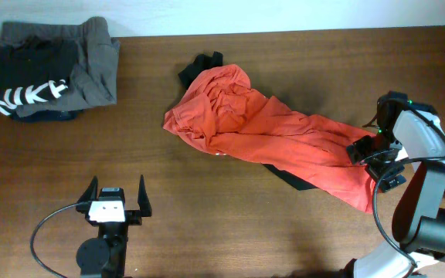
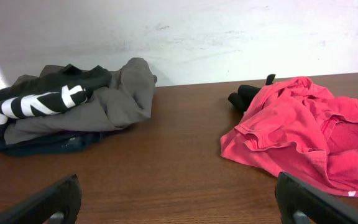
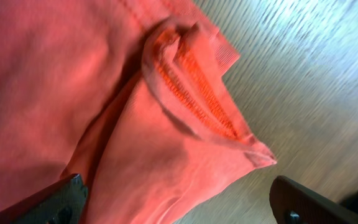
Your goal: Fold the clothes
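One red-orange crumpled fabric shirt [image 1: 265, 131] lies on the brown wooden desk [image 1: 207, 232], right of the middle. Its long axis runs on a slant, from a broad bunched end near the desk's far edge to a narrower end at the near right. I cannot tell which way its collar faces.

Black cloth [image 1: 200, 66] shows at the shirt's far end and again under its near side. Whether that is one piece I cannot tell.

One heap of dark folded clothes [image 1: 49, 73] sits at the far left corner, well apart from the shirt. At least three layers can be counted: grey, black with white lettering, and dark blue beneath.

There are two hands. The left hand [image 1: 117, 193] is released, its fingers spread over bare wood at the near left, touching nothing. The right hand [image 3: 176, 193] is also released, its fingers wide apart over the shirt's narrow end, where a stitched, folded edge lies on the wood.

Bare wood stretches between the heap and the shirt, and along the whole near side. A white wall [image 2: 229, 31] bounds the far edge.
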Action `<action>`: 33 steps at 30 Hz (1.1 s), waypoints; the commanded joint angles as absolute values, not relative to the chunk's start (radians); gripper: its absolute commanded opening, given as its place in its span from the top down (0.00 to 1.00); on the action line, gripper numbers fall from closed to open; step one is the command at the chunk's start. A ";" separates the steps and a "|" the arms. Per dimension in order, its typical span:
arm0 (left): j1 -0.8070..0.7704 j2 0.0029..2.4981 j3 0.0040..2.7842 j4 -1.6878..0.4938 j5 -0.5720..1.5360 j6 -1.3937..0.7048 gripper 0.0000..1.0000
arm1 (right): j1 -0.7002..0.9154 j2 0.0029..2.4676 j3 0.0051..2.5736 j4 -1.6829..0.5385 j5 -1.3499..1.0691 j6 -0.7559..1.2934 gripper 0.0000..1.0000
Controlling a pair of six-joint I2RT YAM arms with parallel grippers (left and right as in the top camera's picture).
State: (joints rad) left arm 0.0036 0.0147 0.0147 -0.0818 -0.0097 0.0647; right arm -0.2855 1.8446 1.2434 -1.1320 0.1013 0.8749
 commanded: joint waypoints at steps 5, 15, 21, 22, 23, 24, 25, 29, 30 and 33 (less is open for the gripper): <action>0.011 0.008 0.009 -0.083 0.004 0.081 0.01 | -0.290 1.827 1.238 -1.106 0.323 0.885 0.01; 0.011 0.008 0.009 -0.083 0.004 0.081 0.01 | -0.311 1.828 1.238 -0.906 0.275 0.574 0.01; 0.011 0.008 0.009 -0.083 0.004 0.081 0.01 | -0.429 1.828 1.237 -0.858 0.085 0.403 0.01; 0.011 0.008 0.009 -0.083 0.004 0.081 0.01 | -0.441 1.828 1.235 -0.850 0.048 0.361 0.01; 0.011 0.008 0.009 -0.083 0.004 0.081 0.01 | -0.454 1.829 1.234 -0.844 0.008 0.319 0.01; 0.011 0.008 0.009 -0.083 0.004 0.081 0.01 | -0.467 1.831 1.233 -0.840 -0.029 0.285 0.01; 0.011 0.008 0.009 -0.083 0.004 0.081 0.01 | -0.476 1.833 1.233 -0.840 -0.053 0.264 0.01; 0.011 0.008 0.009 -0.083 0.004 0.081 0.01 | -0.505 1.847 1.230 -0.834 -0.165 0.157 0.01; 0.011 0.008 0.009 -0.083 0.004 0.081 0.01 | -0.506 1.850 1.223 -0.827 -0.187 0.138 0.01; 0.011 0.008 0.009 -0.083 0.004 0.081 0.01 | -0.505 1.855 1.196 -0.804 -0.204 0.128 0.01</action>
State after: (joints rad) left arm 0.0036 0.0147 0.0147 -0.0818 -0.0097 0.0647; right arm -0.5014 1.8446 1.2293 -0.8169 -0.1272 0.1947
